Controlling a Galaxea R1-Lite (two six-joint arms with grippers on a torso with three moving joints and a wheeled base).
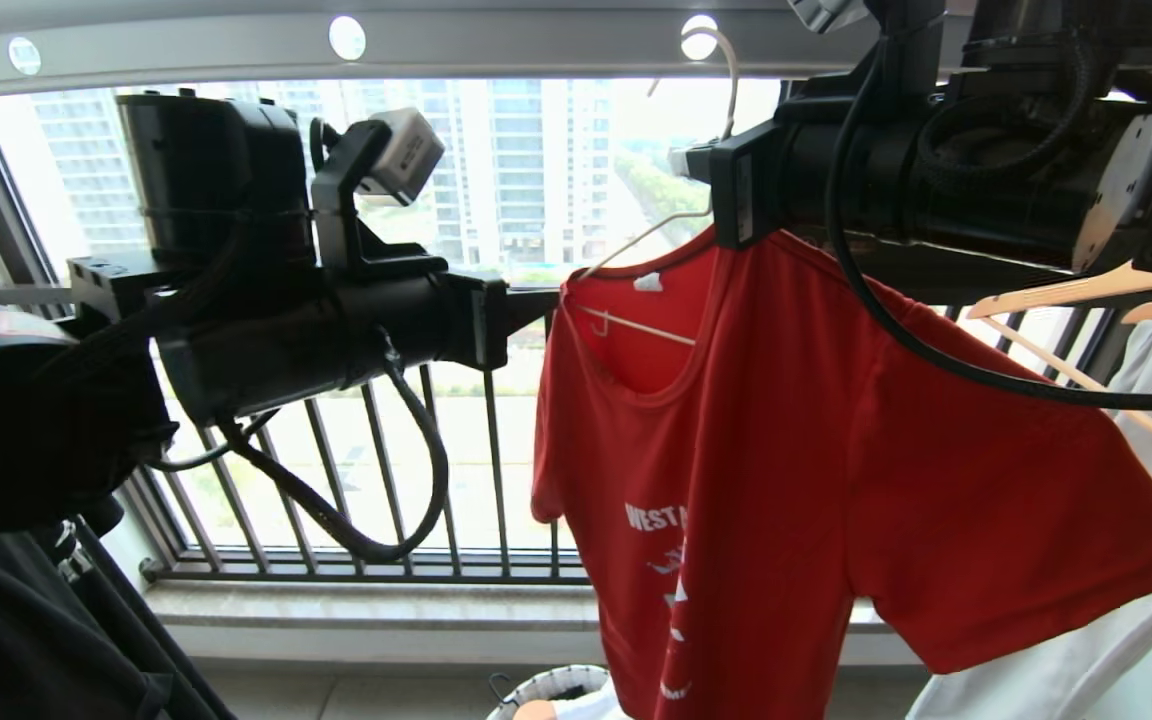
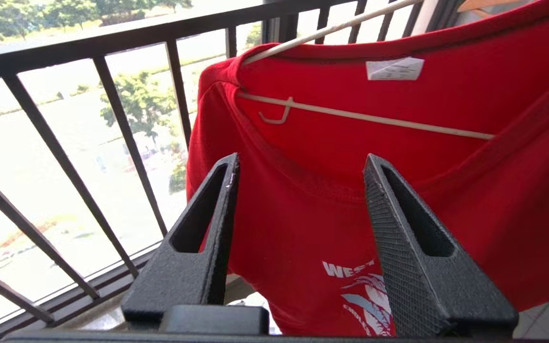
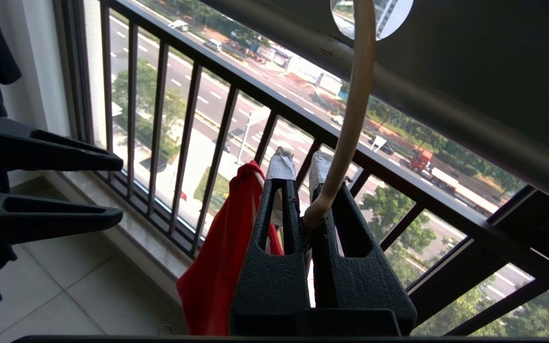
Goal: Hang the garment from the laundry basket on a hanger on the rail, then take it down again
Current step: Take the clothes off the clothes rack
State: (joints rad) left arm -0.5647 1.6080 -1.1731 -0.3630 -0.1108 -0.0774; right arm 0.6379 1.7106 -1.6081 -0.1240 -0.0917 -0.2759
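Hiding: my right gripper point(image 3: 301, 164) clamped the hanger point(image 3: 350, 119), its hook cut off at the rail point(image 1: 496, 45)
Garments: one red garment point(image 1: 796, 440)
Left gripper point(image 2: 300, 164): spread, empty

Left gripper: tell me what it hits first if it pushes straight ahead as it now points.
Probably the red T-shirt: the open left gripper points at its chest just below the neckline. The gap is unclear.
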